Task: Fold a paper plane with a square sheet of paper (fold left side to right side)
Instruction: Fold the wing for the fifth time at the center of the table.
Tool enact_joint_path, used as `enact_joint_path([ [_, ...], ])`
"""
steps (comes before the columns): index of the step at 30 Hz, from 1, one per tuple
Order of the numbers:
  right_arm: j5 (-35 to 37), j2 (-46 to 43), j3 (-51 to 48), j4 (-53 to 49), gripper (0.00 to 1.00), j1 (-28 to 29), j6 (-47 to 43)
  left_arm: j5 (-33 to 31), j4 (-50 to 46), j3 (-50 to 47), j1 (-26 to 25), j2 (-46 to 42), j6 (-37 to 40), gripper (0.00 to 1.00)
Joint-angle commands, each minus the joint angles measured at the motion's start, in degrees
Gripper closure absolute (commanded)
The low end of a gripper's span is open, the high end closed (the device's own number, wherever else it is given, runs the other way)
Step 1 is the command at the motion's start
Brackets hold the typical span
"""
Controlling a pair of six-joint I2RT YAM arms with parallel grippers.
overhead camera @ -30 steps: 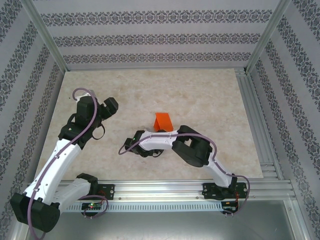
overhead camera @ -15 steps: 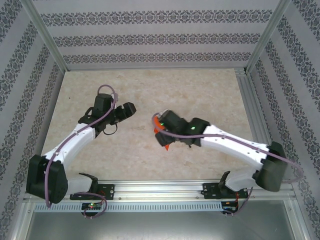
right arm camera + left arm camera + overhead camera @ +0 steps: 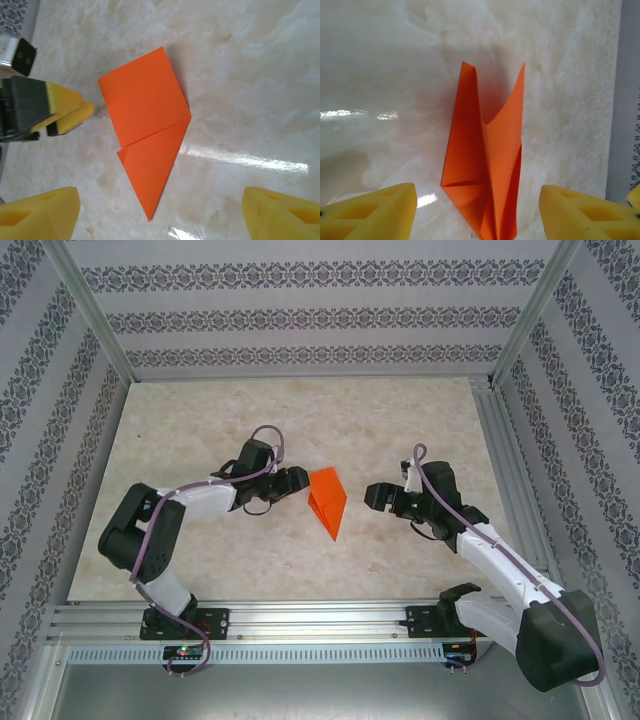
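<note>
1. Left claw (image 3: 297,480): the jaws are standing wide and carrying nothing. Its yellow fingers (image 3: 375,210) are flanking the end of the sheet nearest them.
2. Right claw (image 3: 372,496): it is also gaping wide and empty. It is facing the sheet from the opposite side, near it but not touching.
3. The square sheet of paper (image 3: 327,498), already a creased pointed wedge, is lying on the marbled tabletop (image 3: 420,430) between the two claws. It is just beside the left claw's tips.
4. In the left wrist view the layers farthest from that claw are splaying into a V. They seem to be lifting rather than lying flat.
5. Risk, sliding: the tabletop is looking glossy and the paper thin. A push from one claw alone would likely be skating the wedge away instead of folding it.
6. Risk, a crooked crease: if a finger is catching only one loose layer, the left side may be landing askew on the right.
7. Risk, springing back: the lifted flaps may be reopening unless one claw is pinning them while the other is pressing.
8. Risk, contact: both claws are closing in on the same small wedge, so fingers could be knocking together or crushing the point.
9. Writing: no brand, label or legible text is showing. The walls are carrying only a repeating ornamental pattern.
</note>
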Motion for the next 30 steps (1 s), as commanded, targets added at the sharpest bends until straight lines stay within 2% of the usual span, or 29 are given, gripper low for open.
enact_joint_path([
  [1, -5.53, -1.93, -1.82, 5.09, 0.16, -1.29, 1.69, 2.56, 6.98, 3.16, -1.90, 3.81, -1.44, 0.40],
  [4, -5.98, -1.43, -2.81, 5.31, 0.20, -2.25, 1.21, 4.13, 9.72, 4.65, -2.64, 7.10, -2.04, 0.47],
  [8, -9.50, 1.83, -3.80, 7.46, 0.29, -4.26, 1.03, 5.03, 10.47, 6.14, -2.80, 9.62, -1.96, 0.67],
  [12, -13.40, 6.77, -4.36, 12.37, 0.33, -5.91, 0.48, 5.75, 9.29, 6.28, -2.83, 9.06, 0.44, 0.87],
  [15, -16.02, 11.89, -3.74, 16.55, 0.37, -6.50, -0.98, 6.12, 7.58, 5.58, -2.85, 7.31, 3.26, 0.95],
  [19, -21.18, 20.09, -1.60, 22.52, 0.37, -6.73, -2.29, 9.48, 9.03, 4.01, -2.81, 5.30, 4.21, 1.00],
  [23, -25.74, 27.58, 1.34, 27.32, 0.38, -6.80, -3.83, 12.52, 11.44, 2.37, -2.84, 2.61, 4.78, 1.00],
  [30, -31.52, 34.03, 5.27, 32.54, 0.38, -6.78, -3.30, 16.78, 12.29, 1.66, -2.82, -0.30, 6.27, 1.00],
])
